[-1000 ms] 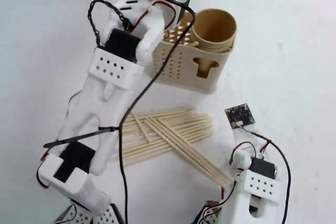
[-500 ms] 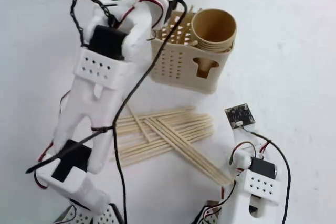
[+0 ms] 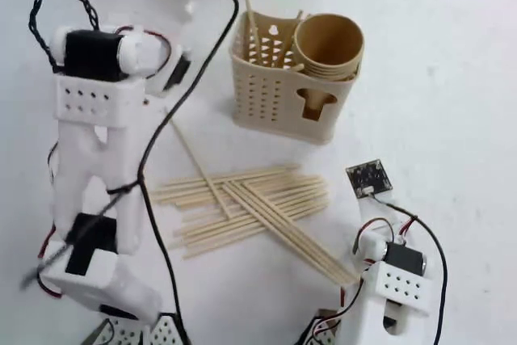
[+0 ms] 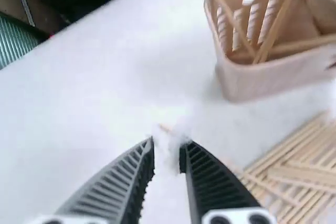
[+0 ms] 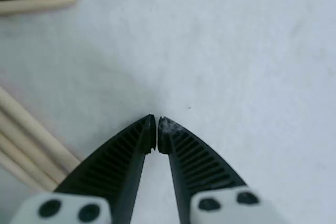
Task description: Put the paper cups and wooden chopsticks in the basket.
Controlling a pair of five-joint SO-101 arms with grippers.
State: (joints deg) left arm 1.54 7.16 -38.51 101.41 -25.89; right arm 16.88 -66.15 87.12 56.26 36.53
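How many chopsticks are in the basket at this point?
3. In the basket, one chopstick stands near the wall away from the paper cups, a second slants against the cups, and a third lies low across the inside. More may be hidden.

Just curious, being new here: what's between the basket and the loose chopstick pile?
Nothing but bare table lies between basket and pile, as the high view shows.
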